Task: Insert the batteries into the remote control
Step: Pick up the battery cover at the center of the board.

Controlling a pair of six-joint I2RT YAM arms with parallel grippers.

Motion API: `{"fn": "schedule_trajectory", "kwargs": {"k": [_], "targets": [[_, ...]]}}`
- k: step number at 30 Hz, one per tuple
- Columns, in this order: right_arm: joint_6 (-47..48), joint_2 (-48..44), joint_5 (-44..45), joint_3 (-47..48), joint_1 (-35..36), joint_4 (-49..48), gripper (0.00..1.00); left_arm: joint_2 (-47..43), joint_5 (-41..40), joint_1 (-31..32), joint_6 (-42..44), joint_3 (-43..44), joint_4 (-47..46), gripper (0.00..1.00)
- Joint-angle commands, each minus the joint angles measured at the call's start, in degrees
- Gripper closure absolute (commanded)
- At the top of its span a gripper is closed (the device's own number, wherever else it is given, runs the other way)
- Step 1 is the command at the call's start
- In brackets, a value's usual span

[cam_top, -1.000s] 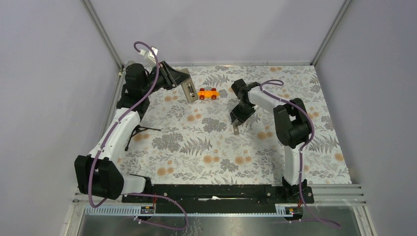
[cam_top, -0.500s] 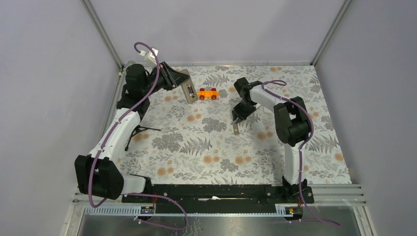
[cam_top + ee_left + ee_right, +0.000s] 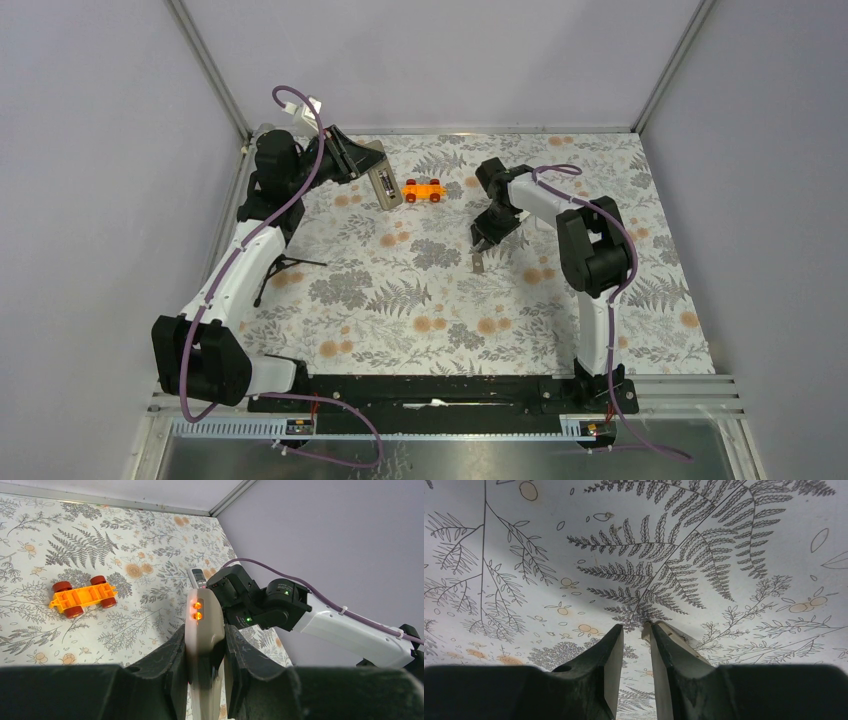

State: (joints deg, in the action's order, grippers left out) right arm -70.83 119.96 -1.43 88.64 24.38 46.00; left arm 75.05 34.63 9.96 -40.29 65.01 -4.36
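A handset and a battery cover showing over the floral-print counter (image 3: pixel 400 300). Left end effector (image 3: pixel 204 630) is clamping the bigger one, a thick beige-grey plastic handset (image 3: pixel 207 611), raised at far left. Right end effector (image 3: pixel 635 628) is hovering nearly closed; can't tell if it's gripping. Small beige-grey plastic battery cover (image 3: pixel 479 262) is lying right at its tips, long axis near-to-far, so right arm's nearer. Not spotting batteries for certain.

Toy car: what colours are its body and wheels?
The toy car has an orange body and dark red wheels, clearest in the left wrist view.
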Motion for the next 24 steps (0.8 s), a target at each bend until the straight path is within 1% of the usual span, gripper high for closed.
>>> {"fn": "schedule_trajectory", "kwargs": {"k": [1, 4, 11, 16, 24], "targets": [[-0.25, -3.84, 3.45, -0.52, -0.04, 1.45, 0.66, -1.19, -0.68, -0.47, 0.97, 0.73, -3.09, 1.0], [-0.45, -5.24, 4.1, -1.15, -0.04, 1.47, 0.66, -1.22, -0.7, -0.47, 0.94, 0.59, -3.08, 1.0], [-1.24, -6.23, 1.63, -3.21, 0.46, 0.72, 0.66, -1.42, -0.68, -0.46, 1.0, 0.07, -3.09, 1.0], [-1.7, -4.97, -0.84, -4.26, 0.71, -0.36, 0.66, -1.81, -0.83, -0.46, 1.01, -0.44, -3.06, 1.0], [-1.68, -1.96, -0.95, -1.48, 0.76, -0.57, 0.62, -1.84, -1.03, -0.46, 1.22, -0.19, -2.63, 1.0]]}}
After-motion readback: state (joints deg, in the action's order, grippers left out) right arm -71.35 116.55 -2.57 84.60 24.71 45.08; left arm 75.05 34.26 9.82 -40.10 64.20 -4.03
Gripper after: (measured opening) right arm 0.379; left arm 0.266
